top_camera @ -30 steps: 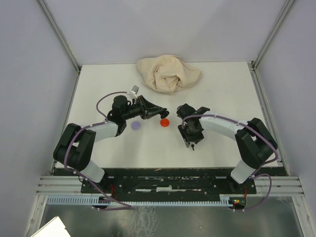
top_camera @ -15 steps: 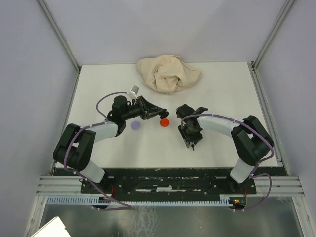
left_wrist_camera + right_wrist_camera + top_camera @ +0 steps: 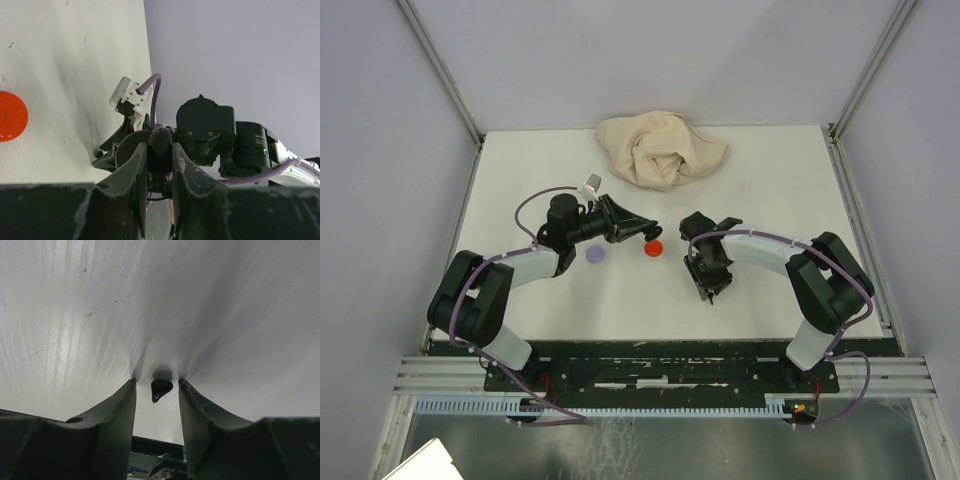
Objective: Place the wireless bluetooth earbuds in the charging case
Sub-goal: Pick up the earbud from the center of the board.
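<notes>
Right gripper (image 3: 157,382): tips down on white, faintly scuffed table (image 3: 75,315), dark fingers (image 3: 120,410) moderately parted. They straddle a tiny glossy black teardrop earbud (image 3: 161,389) lying on the table, a sliver of gap on each side.

Left gripper (image 3: 159,150): fingers narrow. A dark rounded shape sits in the gap; cannot tell if it is held.

Smooth red round disc (image 3: 653,247) just beside the left tips. Lavender round disc (image 3: 596,255) under the left arm. Crumpled beige cloth (image 3: 660,148) at the far edge.
</notes>
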Robot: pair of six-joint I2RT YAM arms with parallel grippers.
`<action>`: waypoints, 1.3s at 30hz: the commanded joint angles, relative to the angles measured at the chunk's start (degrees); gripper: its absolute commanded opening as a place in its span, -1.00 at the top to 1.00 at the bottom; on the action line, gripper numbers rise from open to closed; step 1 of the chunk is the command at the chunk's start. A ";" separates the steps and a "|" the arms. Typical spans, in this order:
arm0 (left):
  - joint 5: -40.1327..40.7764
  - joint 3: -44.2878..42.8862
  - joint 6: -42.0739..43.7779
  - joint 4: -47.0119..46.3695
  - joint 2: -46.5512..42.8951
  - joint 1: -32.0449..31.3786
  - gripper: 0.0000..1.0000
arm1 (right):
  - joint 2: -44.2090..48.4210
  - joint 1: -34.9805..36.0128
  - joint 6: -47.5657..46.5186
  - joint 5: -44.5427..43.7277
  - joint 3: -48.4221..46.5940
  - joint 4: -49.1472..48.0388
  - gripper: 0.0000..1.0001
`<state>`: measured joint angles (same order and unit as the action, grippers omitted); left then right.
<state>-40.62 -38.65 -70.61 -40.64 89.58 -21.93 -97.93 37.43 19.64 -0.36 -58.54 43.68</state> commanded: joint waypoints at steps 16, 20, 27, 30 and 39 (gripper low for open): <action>-0.67 -1.15 2.06 -1.41 -0.30 0.02 0.94 | -1.52 -1.12 -0.81 0.20 0.69 -1.72 0.27; -0.71 -1.16 2.05 -1.37 -0.47 0.04 0.94 | -1.51 -1.19 -0.98 -0.20 0.38 -1.41 0.45; -0.51 -0.99 2.01 -1.27 -1.02 0.02 0.94 | 0.07 -1.21 -2.23 -2.74 -3.75 0.69 0.76; -0.42 -0.53 1.49 -1.28 -1.25 -0.10 0.94 | 2.17 -1.17 -3.93 -5.60 -8.10 -0.26 0.82; -3.14 1.11 -6.00 -9.67 0.94 -0.72 0.94 | 16.15 -1.22 -11.78 -10.11 -12.01 -25.42 0.93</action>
<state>-41.15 -38.02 -72.16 -42.41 89.62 -22.09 -90.96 36.29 12.36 -7.62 -70.43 35.11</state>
